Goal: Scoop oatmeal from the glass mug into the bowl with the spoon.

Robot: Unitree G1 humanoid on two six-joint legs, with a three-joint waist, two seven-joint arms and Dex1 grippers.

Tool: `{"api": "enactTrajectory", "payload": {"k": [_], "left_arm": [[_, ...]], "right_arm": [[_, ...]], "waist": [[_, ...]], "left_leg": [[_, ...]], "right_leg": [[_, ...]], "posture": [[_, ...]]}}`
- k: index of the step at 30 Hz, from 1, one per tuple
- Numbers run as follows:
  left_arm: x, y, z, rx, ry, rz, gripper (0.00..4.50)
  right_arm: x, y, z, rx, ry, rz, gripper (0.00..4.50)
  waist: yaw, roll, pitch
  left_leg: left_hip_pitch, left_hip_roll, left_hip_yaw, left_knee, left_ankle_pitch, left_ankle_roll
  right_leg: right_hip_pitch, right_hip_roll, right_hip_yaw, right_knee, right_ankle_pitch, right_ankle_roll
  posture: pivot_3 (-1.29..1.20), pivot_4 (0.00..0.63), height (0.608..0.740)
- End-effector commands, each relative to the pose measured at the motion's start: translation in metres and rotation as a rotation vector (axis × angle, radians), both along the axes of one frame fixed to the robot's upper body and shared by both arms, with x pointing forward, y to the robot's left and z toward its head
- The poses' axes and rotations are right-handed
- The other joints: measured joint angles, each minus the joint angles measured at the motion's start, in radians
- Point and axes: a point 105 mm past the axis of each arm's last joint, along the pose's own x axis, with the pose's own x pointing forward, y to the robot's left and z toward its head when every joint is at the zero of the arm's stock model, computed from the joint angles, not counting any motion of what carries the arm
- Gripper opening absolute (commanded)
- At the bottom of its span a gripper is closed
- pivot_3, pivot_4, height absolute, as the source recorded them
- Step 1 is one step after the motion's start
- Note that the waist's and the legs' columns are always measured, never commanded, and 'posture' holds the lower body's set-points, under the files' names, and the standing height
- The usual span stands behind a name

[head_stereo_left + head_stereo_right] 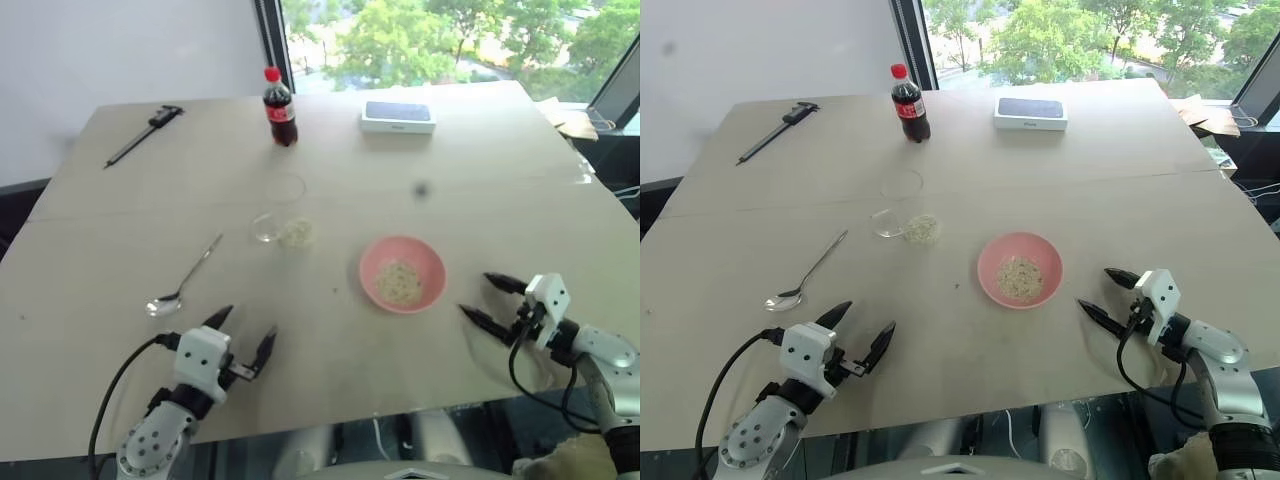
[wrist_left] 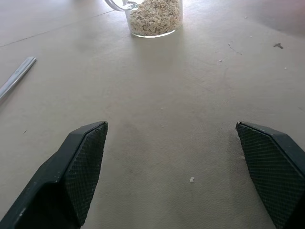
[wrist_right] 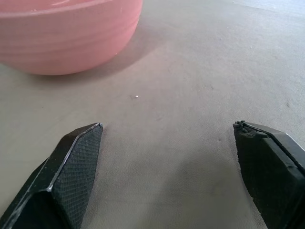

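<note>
Spoon (image 1: 183, 278) first, I judge: it lies flat on the bench (image 1: 480, 180) just ahead of my left end effector (image 1: 245, 338), which gapes wide and empty, as does my right end effector (image 1: 492, 298) beside the bowl (image 1: 402, 273). I should pinch the thin handle low. The glass mug (image 1: 283, 225) is hard to trace; its oatmeal (image 2: 156, 16) shows clearly.
</note>
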Motion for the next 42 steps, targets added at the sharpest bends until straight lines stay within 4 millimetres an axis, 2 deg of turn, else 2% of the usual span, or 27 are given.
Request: {"api": "enactTrajectory", "payload": {"k": [1,25,31,33,37,40,42], "left_arm": [[-0.005,-0.005,0.002,-0.003,0.003,-0.029,4.50],[-0.001,-0.004,0.005,-0.025,-0.015,-0.017,4.50],[0.000,-0.001,0.012,-0.029,-0.031,-0.007,4.50],[0.003,0.003,0.017,-0.021,-0.037,0.009,4.50],[0.009,0.025,0.041,0.002,-0.047,0.096,4.50],[0.019,0.048,0.056,-0.053,-0.048,0.188,4.50],[0.026,0.061,0.063,-0.050,-0.042,0.224,4.50]], "right_arm": [[0.000,-0.005,0.004,0.004,-0.016,-0.017,4.42],[0.000,-0.003,0.004,-0.001,-0.022,-0.007,4.42],[-0.003,-0.004,0.008,0.001,-0.026,0.006,4.42],[-0.004,-0.006,0.016,0.034,-0.031,0.007,4.42],[-0.013,-0.012,0.050,0.011,-0.028,0.080,4.42],[-0.012,-0.005,0.084,0.056,-0.043,0.132,4.42],[-0.014,0.004,0.098,0.034,-0.047,0.199,4.42]], "waist": [[0.000,0.000,0.000],[0.000,-0.002,0.004],[0.000,-0.002,0.004],[0.000,-0.002,0.004],[0.000,0.000,0.006],[0.000,0.001,0.006],[-0.001,0.001,0.006]], "left_leg": [[0.000,0.000,0.000,0.000,0.000,0.000],[0.000,0.000,0.000,0.000,0.000,0.000],[0.000,0.000,0.000,0.000,0.000,0.000],[0.000,0.000,-0.001,0.000,0.000,0.000],[-0.005,0.000,-0.001,0.000,0.000,0.000],[-0.012,-0.001,-0.001,0.002,0.001,0.000],[-0.012,0.000,-0.002,0.002,0.001,-0.001]], "right_leg": [[0.000,0.000,0.000,0.000,0.000,0.000],[0.000,0.000,0.000,0.000,0.000,0.000],[0.000,0.000,0.000,0.000,0.000,0.000],[0.000,0.000,-0.001,0.000,0.000,0.000],[-0.005,0.000,-0.001,0.000,0.000,0.000],[-0.012,0.001,-0.001,0.003,0.004,-0.002],[-0.012,0.002,-0.002,0.004,0.005,-0.001]], "posture": [[0.00,0.150,0.740],[0.00,0.150,0.740],[0.00,0.150,0.740],[0.00,0.150,0.740],[0.00,0.150,0.740],[0.00,0.150,0.740],[0.00,0.150,0.740]]}}
